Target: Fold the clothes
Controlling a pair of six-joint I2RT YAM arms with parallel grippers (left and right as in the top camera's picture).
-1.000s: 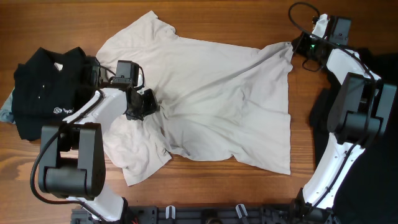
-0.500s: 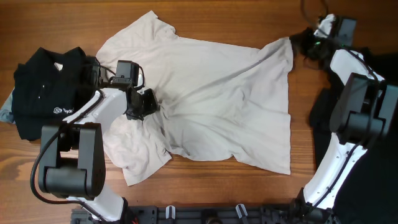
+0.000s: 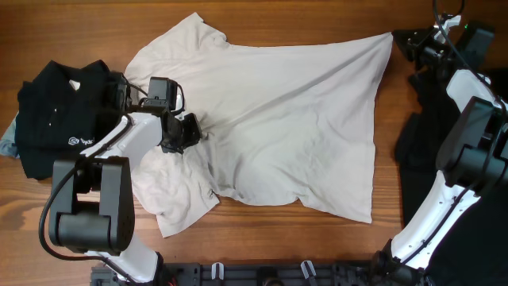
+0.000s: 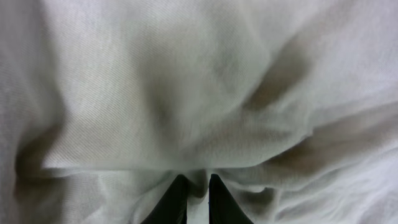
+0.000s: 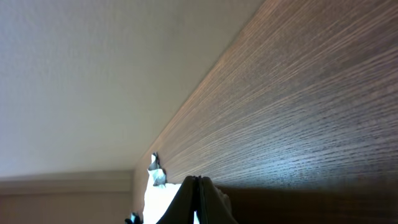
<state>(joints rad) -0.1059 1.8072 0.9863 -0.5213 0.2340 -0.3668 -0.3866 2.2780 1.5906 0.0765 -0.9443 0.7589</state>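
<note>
A large cream T-shirt lies spread and wrinkled across the wooden table. My left gripper is shut on a pinch of its fabric near the left middle; the left wrist view shows the fingertips nipping a fold of the cream T-shirt. My right gripper is shut on the shirt's far right corner and holds it stretched toward the table's back right. In the right wrist view the fingers are pressed together with a bit of white cloth beside them. A black garment with a white logo lies at the left.
Another black garment lies along the right edge under the right arm. A bit of blue-grey cloth peeks out at the far left. The wooden table shows along the front and the back.
My right gripper has moved right and toward the back, pulling the shirt's right corner out and stretching the upper hem taut. The left gripper has stayed in place.
</note>
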